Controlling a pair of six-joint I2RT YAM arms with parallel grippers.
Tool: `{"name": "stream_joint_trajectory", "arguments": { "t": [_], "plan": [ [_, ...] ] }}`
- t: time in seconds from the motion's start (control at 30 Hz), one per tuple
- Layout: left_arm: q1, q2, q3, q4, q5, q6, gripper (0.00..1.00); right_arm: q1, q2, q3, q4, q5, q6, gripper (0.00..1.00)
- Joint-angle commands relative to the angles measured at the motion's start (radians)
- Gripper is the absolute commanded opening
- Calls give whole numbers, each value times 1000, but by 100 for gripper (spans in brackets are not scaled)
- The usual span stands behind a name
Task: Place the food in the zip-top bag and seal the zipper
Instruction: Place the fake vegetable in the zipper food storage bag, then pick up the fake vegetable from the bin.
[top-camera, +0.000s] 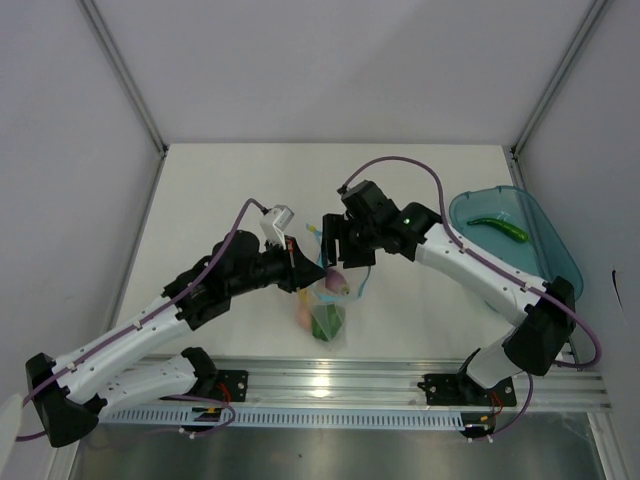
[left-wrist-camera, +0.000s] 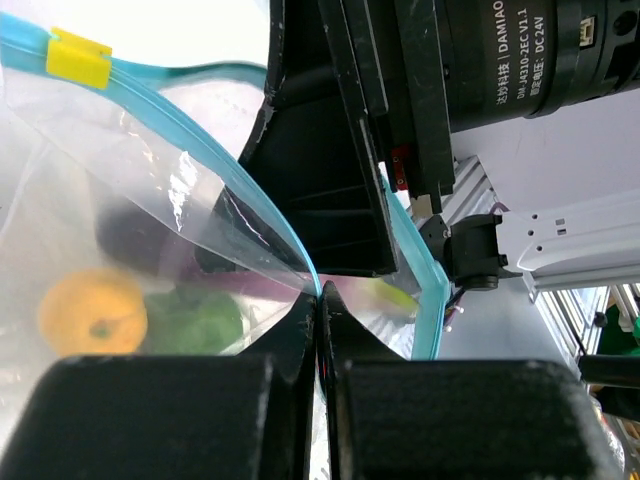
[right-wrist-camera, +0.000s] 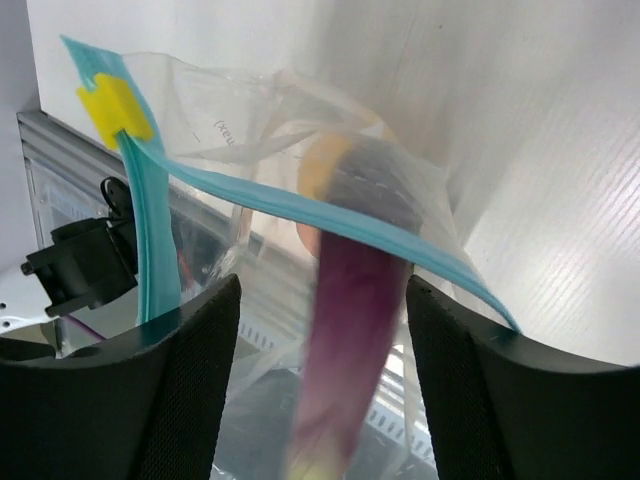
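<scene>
Pinched shut over the white table (top-camera: 230, 200), my left end effector (left-wrist-camera: 320, 300) grips the crinkly clear bag (left-wrist-camera: 120, 170) at its teal zipper (left-wrist-camera: 200, 148). My right end effector (right-wrist-camera: 320, 295) gapes wide, a blurred purple eggplant (right-wrist-camera: 350, 270) between its fingers at the bag's mouth. Inside lie a lumpy green pepper (left-wrist-camera: 195, 320) and a round yellow pepper (left-wrist-camera: 92, 310).

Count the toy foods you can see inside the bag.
3: yellow pepper and green pepper side by side, with the eggplant just above them in the left wrist view, all inside the bag. A fourth may be hidden behind them.
</scene>
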Motion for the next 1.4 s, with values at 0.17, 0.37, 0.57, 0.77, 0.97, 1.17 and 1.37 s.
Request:
{"name": "stream_joint_trajectory", "arguments": {
  "t": [0.17,0.37,0.57,0.77,0.97,1.17,1.37],
  "plan": [
    [-9,3,26,26,7,-4,1,-1,-86,-19,-25,-64,-31,71],
    [-9,8,47,3,1,-8,1,-18,-181,37,-79,-35,-37,71],
    [-9,-35,61,-20,21,-10,1,-101,-296,62,-148,30,-48,71],
    [-9,-52,105,-67,67,-22,1,-136,-341,38,-165,-4,-73,71],
    [-9,-81,98,-60,68,-65,1,-139,-384,-22,-185,76,-68,71],
    [-9,-78,55,-58,65,-85,1,-144,-413,-79,-140,85,-88,70],
    [-10,-115,23,-63,47,-80,1,-240,-428,-45,-211,223,-103,99]
  ]
}}
